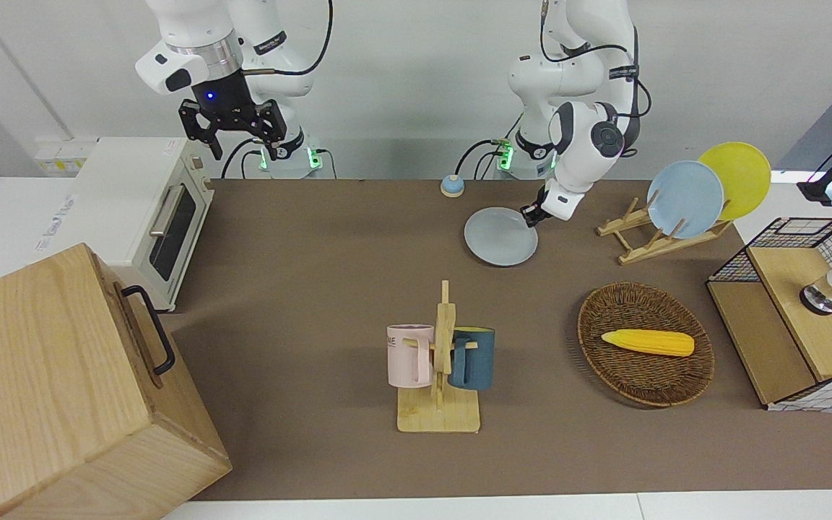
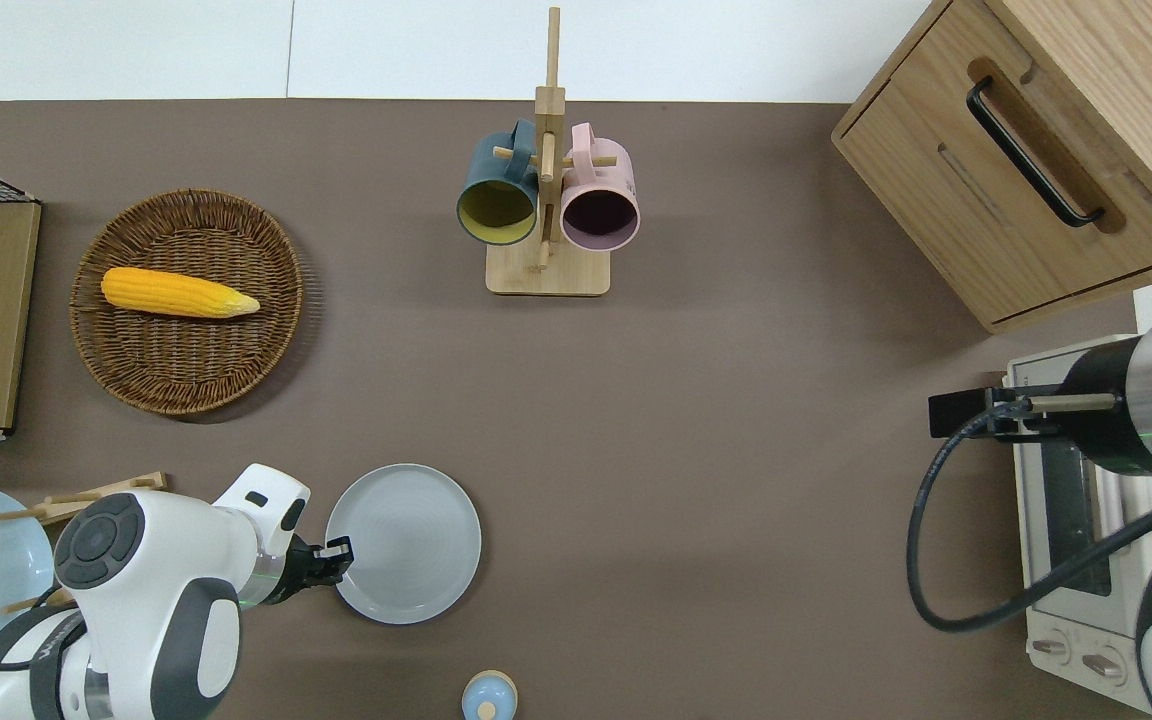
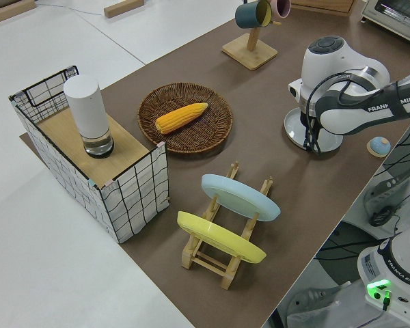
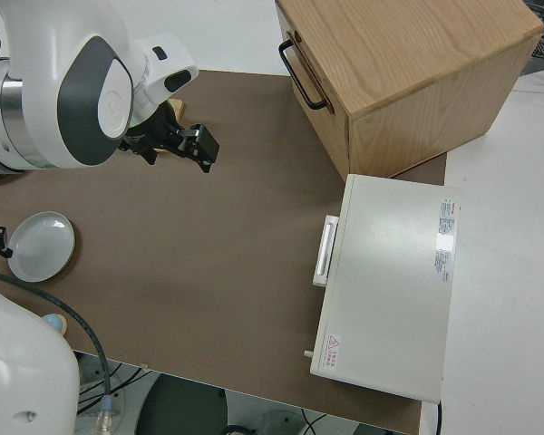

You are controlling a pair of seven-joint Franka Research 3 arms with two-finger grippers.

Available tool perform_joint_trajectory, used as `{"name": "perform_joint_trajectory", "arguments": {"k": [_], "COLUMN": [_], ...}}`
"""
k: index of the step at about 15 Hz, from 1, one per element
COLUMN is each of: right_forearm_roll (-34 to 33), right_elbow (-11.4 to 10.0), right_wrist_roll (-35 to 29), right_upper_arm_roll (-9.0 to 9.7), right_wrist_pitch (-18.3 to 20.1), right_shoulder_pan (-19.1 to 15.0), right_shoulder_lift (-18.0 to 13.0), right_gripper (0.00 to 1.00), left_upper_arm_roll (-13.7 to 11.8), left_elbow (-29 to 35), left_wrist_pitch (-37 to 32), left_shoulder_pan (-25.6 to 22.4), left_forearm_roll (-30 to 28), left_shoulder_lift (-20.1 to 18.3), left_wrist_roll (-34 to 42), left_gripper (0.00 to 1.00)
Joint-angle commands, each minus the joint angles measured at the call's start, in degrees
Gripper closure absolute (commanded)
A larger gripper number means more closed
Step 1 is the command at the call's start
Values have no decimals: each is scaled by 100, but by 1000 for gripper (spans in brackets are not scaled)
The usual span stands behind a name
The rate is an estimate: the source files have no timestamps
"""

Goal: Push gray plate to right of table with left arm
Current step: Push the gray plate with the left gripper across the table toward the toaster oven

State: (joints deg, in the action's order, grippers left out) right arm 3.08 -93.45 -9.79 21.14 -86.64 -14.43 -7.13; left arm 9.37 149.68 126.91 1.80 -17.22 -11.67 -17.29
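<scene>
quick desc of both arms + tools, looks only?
Left arm: white, dark gray round joint caps, black cables, small black tool. Right arm: white, silver wrist band, blue light, black cables, larger black tool.
</scene>
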Motion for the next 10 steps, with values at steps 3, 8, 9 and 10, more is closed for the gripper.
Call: {"name": "perform_joint_trajectory", "arguments": {"k": [3, 8, 9, 10], "right_forearm_roll": [123, 123, 123, 123], "right_elbow": [-156, -156, -156, -156], "right_wrist_roll": [-58, -67, -67, -58], "right_upper_arm_roll": [83, 83, 83, 83], "right_wrist_pitch": [-2, -2, -2, -2], "right_shoulder_pan": [-139, -139, -139, -139], "right_shoulder_lift": [-157, -157, -157, -157], "right_gripper": [5, 5, 5, 5], "left_upper_arm_roll": [670, 856, 856, 856], "left_elbow": [166, 123, 96, 96], "left_wrist_pitch": [510, 914, 1054, 1168], "left_shoulder_pan": [171, 698, 838, 918], "left_forearm_roll": [-448, -625, -686, -782], "left_shoulder_lift": [25, 156, 287, 323], "left_wrist_roll": [-686, -1311, -1364, -1373], "left_gripper": [1000, 1000, 1000, 1000]}}
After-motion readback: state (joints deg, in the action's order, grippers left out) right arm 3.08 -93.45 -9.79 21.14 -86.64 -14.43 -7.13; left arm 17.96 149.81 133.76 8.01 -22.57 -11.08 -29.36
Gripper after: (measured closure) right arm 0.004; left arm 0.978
